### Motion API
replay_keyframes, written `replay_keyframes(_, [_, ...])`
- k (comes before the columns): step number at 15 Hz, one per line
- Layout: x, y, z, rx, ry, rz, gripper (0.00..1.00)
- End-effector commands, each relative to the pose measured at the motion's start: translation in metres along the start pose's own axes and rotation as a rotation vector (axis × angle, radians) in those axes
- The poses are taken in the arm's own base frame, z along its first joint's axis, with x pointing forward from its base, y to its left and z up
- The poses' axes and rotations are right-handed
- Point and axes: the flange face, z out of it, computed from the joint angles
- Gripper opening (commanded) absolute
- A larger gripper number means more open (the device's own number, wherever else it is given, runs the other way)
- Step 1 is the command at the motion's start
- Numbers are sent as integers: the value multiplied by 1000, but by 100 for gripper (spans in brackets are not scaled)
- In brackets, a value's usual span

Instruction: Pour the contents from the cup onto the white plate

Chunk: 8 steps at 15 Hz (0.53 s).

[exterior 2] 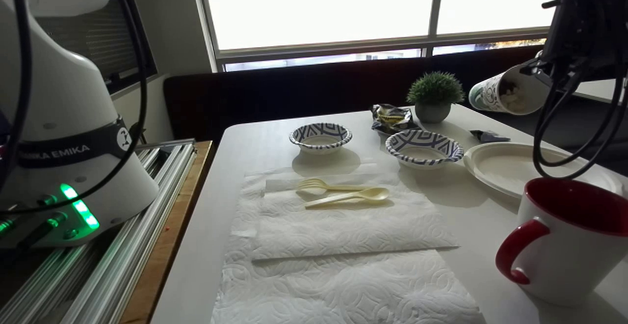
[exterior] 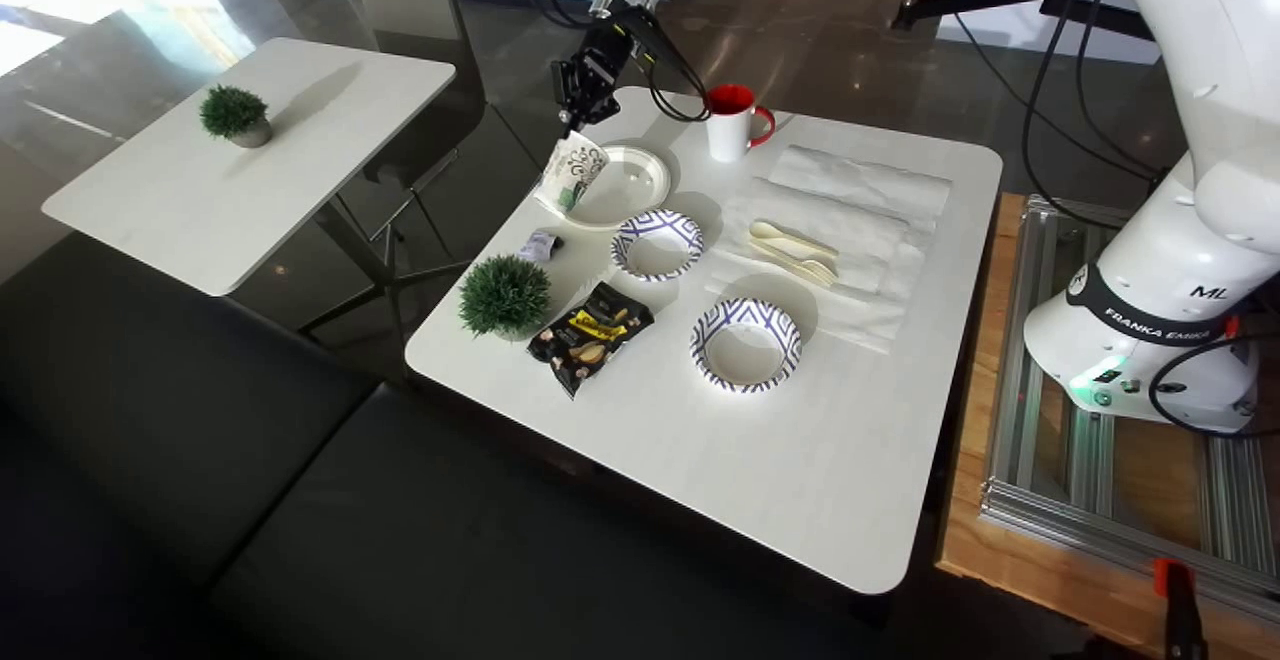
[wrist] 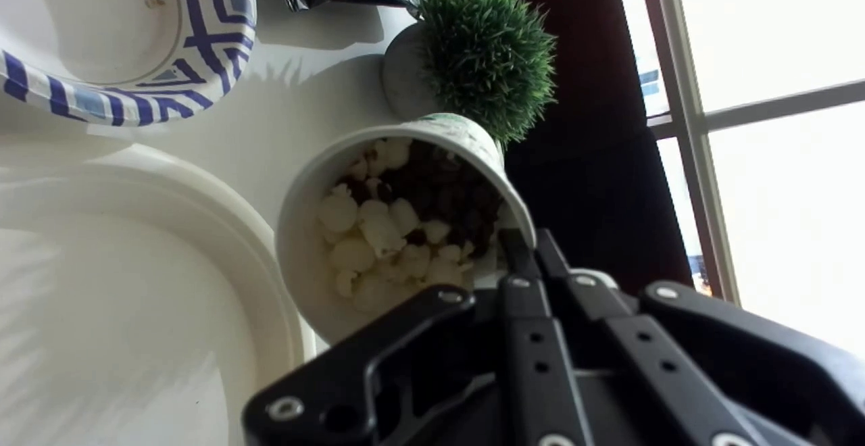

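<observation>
Gripping tilted cup (exterior: 573, 173): end effector (wrist: 532, 243); mug (exterior 2: 571, 260) in both exterior views only.

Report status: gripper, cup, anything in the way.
Gripper shut on cup by the rim. Cup tilted in the air, popcorn and dark pieces inside. Patterned bowl close beside white plate; nothing seen between cup and plate.

i can't identify the dark pieces (wrist: 466, 199) in the cup (wrist: 304, 257); my wrist view's edge cuts off the white plate (wrist: 138, 301).
</observation>
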Motion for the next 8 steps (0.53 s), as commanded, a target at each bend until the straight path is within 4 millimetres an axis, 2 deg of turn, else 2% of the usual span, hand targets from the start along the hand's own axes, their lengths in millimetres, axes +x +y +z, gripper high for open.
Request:
replay_keyframes(1, [5, -2, -1, 63, -76, -75, 1])
replay_keyframes(8, [14, 5, 2, 100, -177, -194, 1])
